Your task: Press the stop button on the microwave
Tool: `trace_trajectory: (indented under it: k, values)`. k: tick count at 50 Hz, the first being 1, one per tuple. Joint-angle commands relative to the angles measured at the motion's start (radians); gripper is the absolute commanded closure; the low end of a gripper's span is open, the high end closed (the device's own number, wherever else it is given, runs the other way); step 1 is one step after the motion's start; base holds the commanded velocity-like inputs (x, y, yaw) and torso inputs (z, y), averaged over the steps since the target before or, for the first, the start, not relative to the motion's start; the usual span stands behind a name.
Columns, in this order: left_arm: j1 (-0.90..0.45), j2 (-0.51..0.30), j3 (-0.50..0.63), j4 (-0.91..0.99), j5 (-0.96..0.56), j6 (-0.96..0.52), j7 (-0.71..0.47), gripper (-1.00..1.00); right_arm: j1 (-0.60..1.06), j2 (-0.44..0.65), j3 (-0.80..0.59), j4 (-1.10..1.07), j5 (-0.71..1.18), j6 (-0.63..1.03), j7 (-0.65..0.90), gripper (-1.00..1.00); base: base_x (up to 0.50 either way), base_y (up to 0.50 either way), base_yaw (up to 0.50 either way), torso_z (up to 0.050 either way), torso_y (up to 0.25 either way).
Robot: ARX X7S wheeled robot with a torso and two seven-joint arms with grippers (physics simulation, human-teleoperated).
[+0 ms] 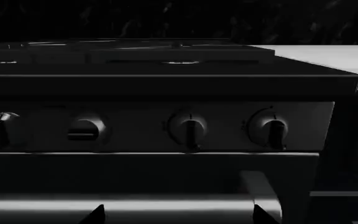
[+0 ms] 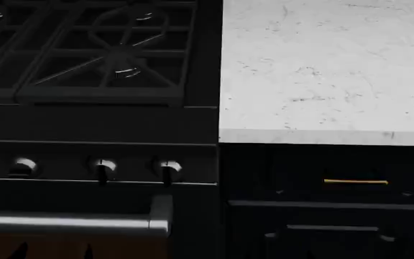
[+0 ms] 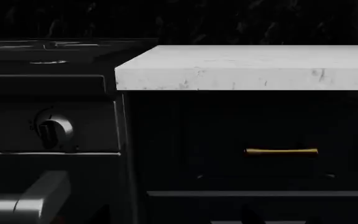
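Standing here in the dim kitchen, I am looking at a black gas stove with cast-iron grates (image 2: 106, 54), which is filling the head view from 9 o'clock up to 11 o'clock. Along its front panel, 3 round silver-capped knobs (image 2: 103, 166) are sitting in a row in that view, and the left wrist view is showing 4 of them (image 1: 190, 128). Just below the knobs, a brushed silver oven door bar (image 2: 70, 221) is running across at 7 o'clock and ending in a bracket under the last knob.

Touching the stove's side, a white speckled stone surface (image 2: 329, 70) is taking up the head view from 12 o'clock to 3 o'clock. Under it, a dark cabinet drawer front (image 2: 293, 172) is carrying a slim brass pull handle (image 2: 356, 182) at about 4 o'clock.

The left claw (image 1: 177, 215) is hovering in front of the oven door bar, with only its 2 dark fingertips (image 1: 95, 215) peeking into the left wrist view. They are standing well apart and gripping nothing. The same tips are showing at 7 o'clock in the head view.

The right claw is facing the seam between stove and cabinet. Its tips are lost in the shadow under the drawer, so I cannot tell whether they are apart or together.

The microwave and its stop button are not showing in any of the 3 views.
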Motion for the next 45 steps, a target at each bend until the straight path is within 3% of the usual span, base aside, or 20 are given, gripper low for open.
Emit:
trace_trajectory:
  k: [1, 10, 19, 21, 23, 25, 26, 28, 40, 45]
  values:
    - [-0.003, -0.022, 0.027, -0.011, -0.022, 0.009, -0.027, -1.00, 0.003, 0.021, -0.027, 0.010, 0.021, -0.008, 0.027, -1.00, 0.00, 0.00, 0.00, 0.000, 0.000]
    - [0.033, -0.053, 0.028, -0.031, -0.045, -0.008, -0.070, -1.00, -0.021, 0.042, -0.071, -0.114, 0.026, 0.064, 0.074, -1.00, 0.00, 0.00, 0.00, 0.000, 0.000]
    - [0.143, -0.109, -0.045, -0.145, -0.061, 0.002, -0.124, -1.00, 0.027, 0.066, -0.091, -0.420, 0.020, 0.273, 0.107, -1.00, 0.00, 0.00, 0.00, 0.000, 0.000]
    - [0.124, -0.117, -0.069, -0.310, -0.089, 0.071, -0.108, -1.00, 0.054, 0.071, -0.090, -0.504, 0.020, 0.322, 0.113, -1.00, 0.00, 0.00, 0.00, 0.000, 0.000]
    - [0.052, -0.125, -0.084, -0.597, -0.087, 0.197, -0.109, -1.00, 0.090, 0.074, -0.080, -0.588, 0.027, 0.399, 0.124, -1.00, 0.00, 0.00, 0.00, 0.000, 0.000]
    - [-0.071, -0.132, -0.115, -0.897, -0.134, 0.360, -0.038, -1.00, 0.122, 0.078, -0.084, -0.646, 0.034, 0.475, 0.125, -1.00, 0.00, 0.00, 0.00, 0.000, 0.000]
    - [-0.175, -0.138, -0.150, -1.047, -0.179, 0.502, 0.068, -1.00, 0.137, 0.080, -0.085, -0.669, 0.037, 0.509, 0.125, -1.00, 0.00, 0.00, 0.00, 0.000, 0.000]
    - [-0.181, -0.159, -0.195, -1.308, -0.178, 0.478, 0.039, -1.00, 0.164, 0.080, -0.079, -0.715, 0.047, 0.554, 0.129, -1.00, 0.00, 0.00, 0.00, 0.000, 0.000]
    - [-0.034, -0.172, -0.425, -1.309, -0.032, 0.211, 0.088, -1.00, 0.391, 0.091, -0.060, -0.971, 0.069, 0.856, 0.167, -1.00, 0.00, 0.00, 0.00, 0.000, 0.000]
    - [-0.034, -0.172, -0.425, -1.309, -0.032, 0.211, 0.088, -1.00, 0.515, 0.096, -0.044, -1.034, 0.092, 0.989, 0.168, -1.00, 0.00, 0.00, 0.00, 0.000, 0.000]
